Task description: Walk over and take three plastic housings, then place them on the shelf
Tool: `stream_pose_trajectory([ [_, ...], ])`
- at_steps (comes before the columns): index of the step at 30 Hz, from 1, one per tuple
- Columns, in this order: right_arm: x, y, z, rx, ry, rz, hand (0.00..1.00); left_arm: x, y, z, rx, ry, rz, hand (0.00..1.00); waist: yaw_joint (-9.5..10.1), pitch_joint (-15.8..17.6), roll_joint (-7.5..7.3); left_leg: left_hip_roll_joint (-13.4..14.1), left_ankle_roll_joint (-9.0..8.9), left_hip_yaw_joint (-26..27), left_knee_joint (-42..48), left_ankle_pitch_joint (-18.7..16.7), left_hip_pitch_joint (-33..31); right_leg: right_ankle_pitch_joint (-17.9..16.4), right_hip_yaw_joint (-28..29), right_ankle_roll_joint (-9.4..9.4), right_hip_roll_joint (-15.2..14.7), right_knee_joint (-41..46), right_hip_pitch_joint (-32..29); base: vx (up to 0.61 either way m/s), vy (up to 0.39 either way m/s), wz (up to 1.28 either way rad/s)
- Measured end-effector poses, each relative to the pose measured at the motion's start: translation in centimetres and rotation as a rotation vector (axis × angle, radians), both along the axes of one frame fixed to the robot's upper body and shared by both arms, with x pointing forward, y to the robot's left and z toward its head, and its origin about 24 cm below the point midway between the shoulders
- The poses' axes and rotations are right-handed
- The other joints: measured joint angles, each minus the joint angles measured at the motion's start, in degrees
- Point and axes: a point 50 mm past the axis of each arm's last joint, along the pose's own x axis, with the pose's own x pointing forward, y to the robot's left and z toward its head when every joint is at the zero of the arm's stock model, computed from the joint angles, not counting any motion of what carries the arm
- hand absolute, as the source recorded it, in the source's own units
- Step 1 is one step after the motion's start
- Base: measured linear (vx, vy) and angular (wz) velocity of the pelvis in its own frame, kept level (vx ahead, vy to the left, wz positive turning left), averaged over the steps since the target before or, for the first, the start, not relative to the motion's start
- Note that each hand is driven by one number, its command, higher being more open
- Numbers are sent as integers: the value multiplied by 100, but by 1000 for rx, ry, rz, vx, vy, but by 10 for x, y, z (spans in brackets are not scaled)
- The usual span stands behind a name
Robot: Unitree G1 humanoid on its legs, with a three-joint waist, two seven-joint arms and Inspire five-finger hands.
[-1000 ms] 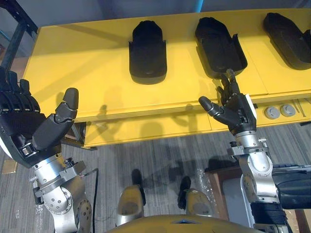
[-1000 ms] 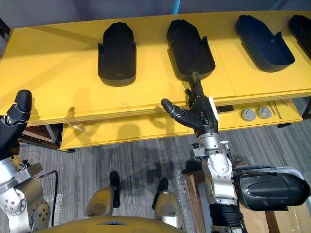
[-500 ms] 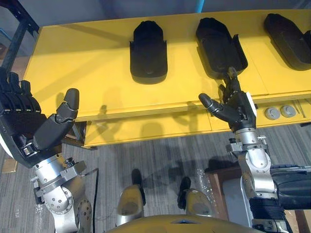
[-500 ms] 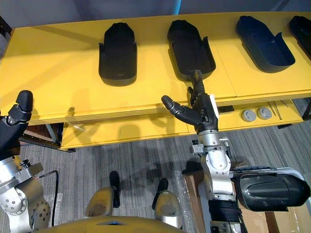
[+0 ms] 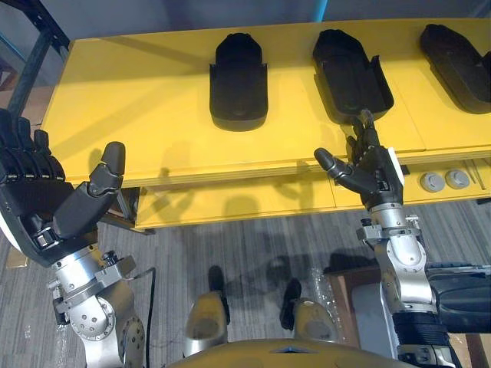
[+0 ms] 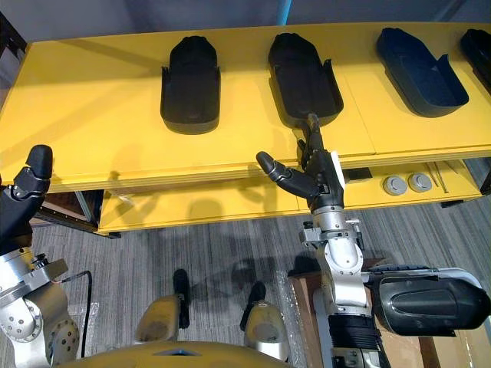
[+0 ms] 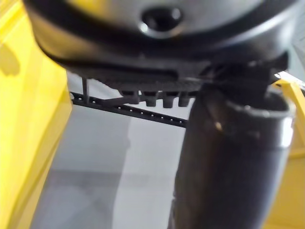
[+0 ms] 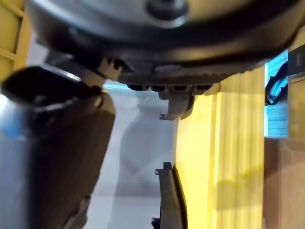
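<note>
Several black plastic housings lie in a row on the yellow table (image 5: 153,115): one at the middle (image 5: 238,80), one to its right (image 5: 350,72), one at the far right (image 5: 456,54), and another further right (image 6: 479,47). My right hand (image 5: 367,170) is open, raised at the table's front edge just before the second housing, its fingertips near that housing's near end. My left hand (image 5: 42,203) is open at the lower left, in front of the table's left part, holding nothing.
A lower yellow ledge (image 5: 230,201) runs under the tabletop's front; two grey round discs (image 5: 445,180) sit on it at the right. A black frame (image 5: 38,46) stands at the table's left end. Grey carpet (image 5: 253,253) lies below.
The whole picture has shifted slightly, so the camera has moved. The right hand has stretched a little nearer the second housing. The left hand stays as it was.
</note>
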Motion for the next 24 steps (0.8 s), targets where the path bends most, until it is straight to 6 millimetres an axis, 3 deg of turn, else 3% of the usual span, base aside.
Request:
stream_pose_trajectory([
  [24, 15, 10, 6, -25, -18, 8, 100, 3, -1, -6, 7, 40, 15, 100, 82, 9, 106, -3, -9, -78, -192, 187, 0, -53, -62, -38, -13, 152, -111, -1, -2, 1],
])
